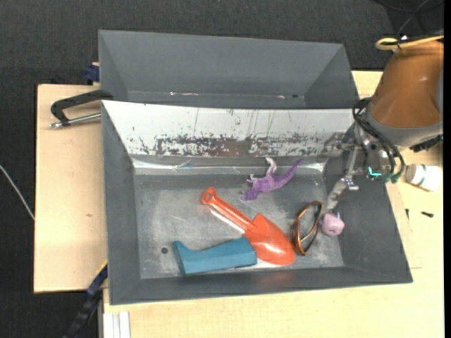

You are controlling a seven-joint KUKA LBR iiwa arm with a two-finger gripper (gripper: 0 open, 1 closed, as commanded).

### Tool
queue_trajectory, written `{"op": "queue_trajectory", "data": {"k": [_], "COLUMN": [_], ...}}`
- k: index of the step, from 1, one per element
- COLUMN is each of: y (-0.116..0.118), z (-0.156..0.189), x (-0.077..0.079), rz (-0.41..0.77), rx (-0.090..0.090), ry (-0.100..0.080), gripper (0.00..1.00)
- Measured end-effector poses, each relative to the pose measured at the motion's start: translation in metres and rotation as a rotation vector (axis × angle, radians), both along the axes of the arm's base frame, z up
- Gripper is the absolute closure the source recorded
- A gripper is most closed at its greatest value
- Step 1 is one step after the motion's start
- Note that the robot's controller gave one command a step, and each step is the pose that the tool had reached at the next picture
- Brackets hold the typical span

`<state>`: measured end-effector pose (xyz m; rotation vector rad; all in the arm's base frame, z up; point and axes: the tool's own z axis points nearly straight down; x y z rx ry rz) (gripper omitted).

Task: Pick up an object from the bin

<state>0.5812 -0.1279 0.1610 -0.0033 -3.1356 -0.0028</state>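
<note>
Pink lump: small, rounded, pale pink; lies on the bin floor at lower right, close to the right wall.
Gripper: hangs right above the pink lump, its tip just over the lump's top; contact cannot be told, and nothing shows clamped in it.
Gripper opening: spread or pressed together cannot be told from this angle.
Arm: enters from the upper right of the frame, orange-brown cover over the bin's right rim, wrist angled down and leftward into the bin.
Dark spectacles: just left of the pink lump, beside it.
Orange toy shovel: lies flat left of the spectacles, blade toward them, handle pointing up-left.
Purple toy lizard: near the back wall, left of the gripper.
Blue block: lower centre, by the shovel's blade.
Bin: grey metal, back wall scuffed.
</note>
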Motion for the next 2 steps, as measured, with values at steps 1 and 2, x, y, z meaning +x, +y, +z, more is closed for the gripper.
{"op": "queue_trajectory", "data": {"k": [1, 2], "y": [0.001, 0.026], "z": [0.005, -0.030], "x": [0.002, 0.012], "rz": [0.002, 0.150], "rx": [-0.001, -0.005], "ry": [-0.008, -0.016], "gripper": [0.00, 0.00]}}
